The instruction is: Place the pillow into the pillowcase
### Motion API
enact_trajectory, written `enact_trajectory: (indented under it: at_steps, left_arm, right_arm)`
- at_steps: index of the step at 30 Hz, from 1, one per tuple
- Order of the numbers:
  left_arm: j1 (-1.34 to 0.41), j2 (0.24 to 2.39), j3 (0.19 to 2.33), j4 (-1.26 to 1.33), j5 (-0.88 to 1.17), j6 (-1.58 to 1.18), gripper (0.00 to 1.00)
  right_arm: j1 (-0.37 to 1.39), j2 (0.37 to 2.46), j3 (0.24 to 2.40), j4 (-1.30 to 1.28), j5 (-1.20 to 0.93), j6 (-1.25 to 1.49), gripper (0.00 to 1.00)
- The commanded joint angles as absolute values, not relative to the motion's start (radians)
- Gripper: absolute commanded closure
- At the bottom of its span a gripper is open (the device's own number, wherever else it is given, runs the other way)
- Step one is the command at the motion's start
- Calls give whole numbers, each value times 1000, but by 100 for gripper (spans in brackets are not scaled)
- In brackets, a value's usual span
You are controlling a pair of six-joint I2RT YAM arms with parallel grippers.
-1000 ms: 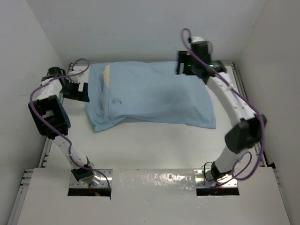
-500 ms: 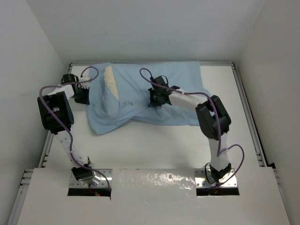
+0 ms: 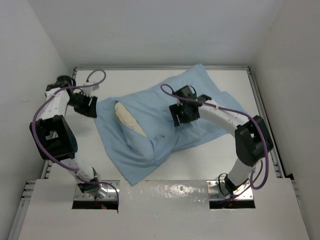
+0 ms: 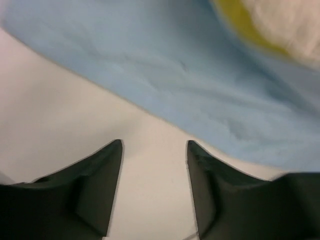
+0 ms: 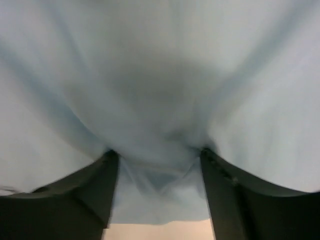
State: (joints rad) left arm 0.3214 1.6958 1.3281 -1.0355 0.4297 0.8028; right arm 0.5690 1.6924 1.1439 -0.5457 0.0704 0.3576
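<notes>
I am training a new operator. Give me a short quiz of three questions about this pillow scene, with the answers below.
1. True or false: the left tool grips the pillowcase.
2. How much of the pillow shows? A) none B) one end, at the case's open mouth C) all of it
3. What lies between the fingers of the right tool?
Key: 1. False: it is open, over the bare table. 2. B. 3. Pillowcase cloth.

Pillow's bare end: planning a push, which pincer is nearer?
Left. The left pincer is just left of the pillow end; right pincer is farther right, on the pillowcase.
</notes>
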Motion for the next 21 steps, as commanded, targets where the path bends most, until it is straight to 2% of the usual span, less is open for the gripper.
enact_trajectory:
  at_steps: [1,3,5,7,11,17,21]
  left_arm:
    - [318,1672,1457,-1007,606,688,54]
    - [302,1726,1456,-895,604,600,67]
    - [269,1808,1469,-858,594,508,68]
    - [241,1882,1503,-845,591,457,61]
    - [206,1893,1488,-691,505,347,48]
    - [111,1954,1485,-520,333,276,43]
    - [106,2035,1500,-485,333,245,41]
  right_arm:
    - [572,1730,1389,-661,88,274,30]
    - [597,1772,1552,-635,61,305,25]
    - [656,1824,1644,-592,55,310,22]
    - [716,1864,1677,-488,34,325,19]
    - [819,1939,1690,-307,28,327,17]
    - [928,2121,1813,-216,237,294,11]
    - [928,2227,1887,-244,354,311,9]
